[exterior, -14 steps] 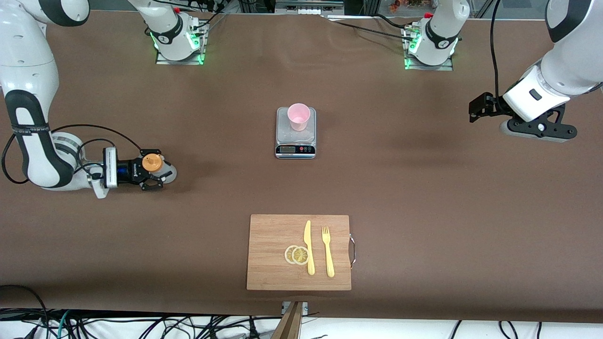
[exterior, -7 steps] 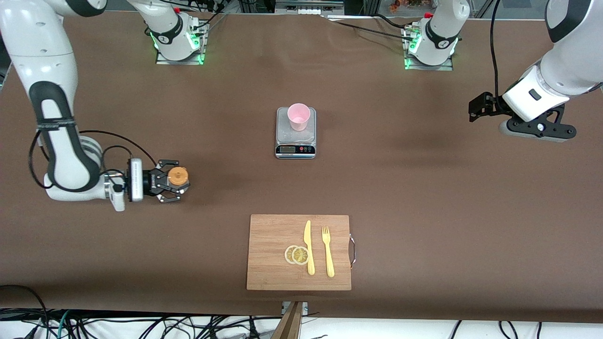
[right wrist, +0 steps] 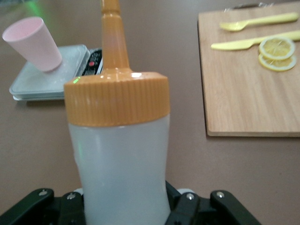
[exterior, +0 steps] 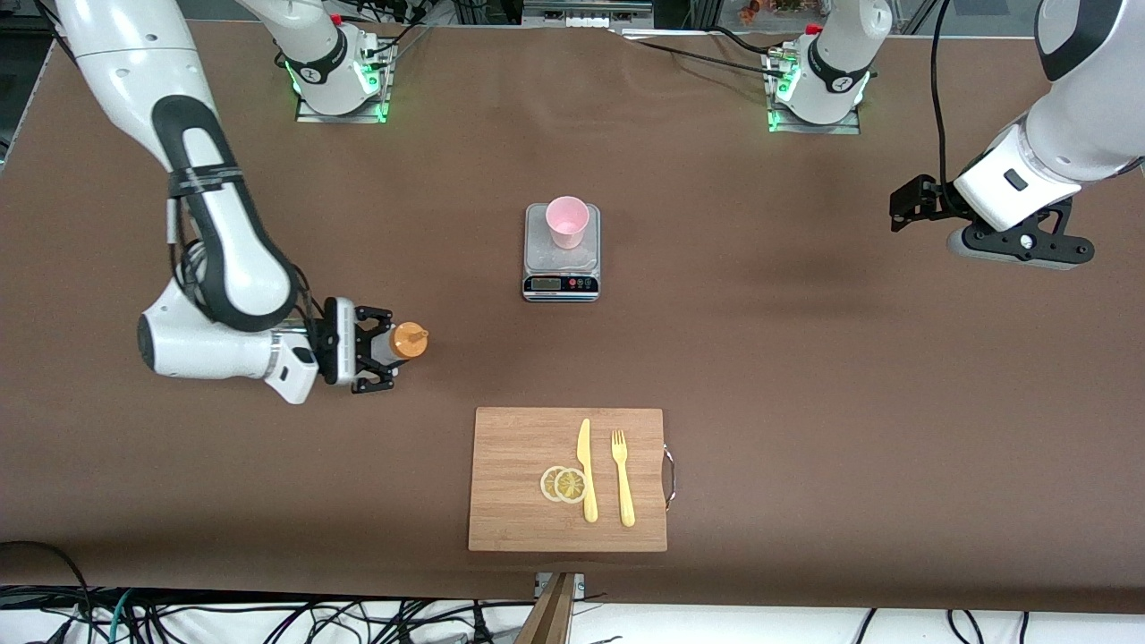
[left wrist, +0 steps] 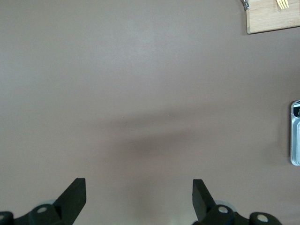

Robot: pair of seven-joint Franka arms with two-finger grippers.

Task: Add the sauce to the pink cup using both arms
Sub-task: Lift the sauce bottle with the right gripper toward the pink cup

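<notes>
My right gripper (exterior: 380, 351) is shut on the sauce bottle (exterior: 402, 343), a whitish squeeze bottle with an orange cap. It holds the bottle above the bare table, toward the right arm's end, between the scale and the cutting board. In the right wrist view the sauce bottle (right wrist: 119, 159) fills the middle, nozzle pointing toward the scale. The pink cup (exterior: 567, 221) stands upright on the scale's plate (exterior: 541, 255) and also shows in the right wrist view (right wrist: 33, 43). My left gripper (exterior: 908, 207) is open and empty, raised over the left arm's end of the table, waiting; its fingers (left wrist: 75, 197) frame bare table.
A wooden cutting board (exterior: 514, 501) lies nearer the camera than the scale, bearing two lemon slices (exterior: 564, 484), a yellow plastic knife (exterior: 586, 470) and a yellow fork (exterior: 622, 478). The arm bases stand along the table's farthest edge.
My right gripper has carried the sauce bottle from the right arm's end of the table toward the middle. The bottle now tips toward the scale. The left arm has not moved.
</notes>
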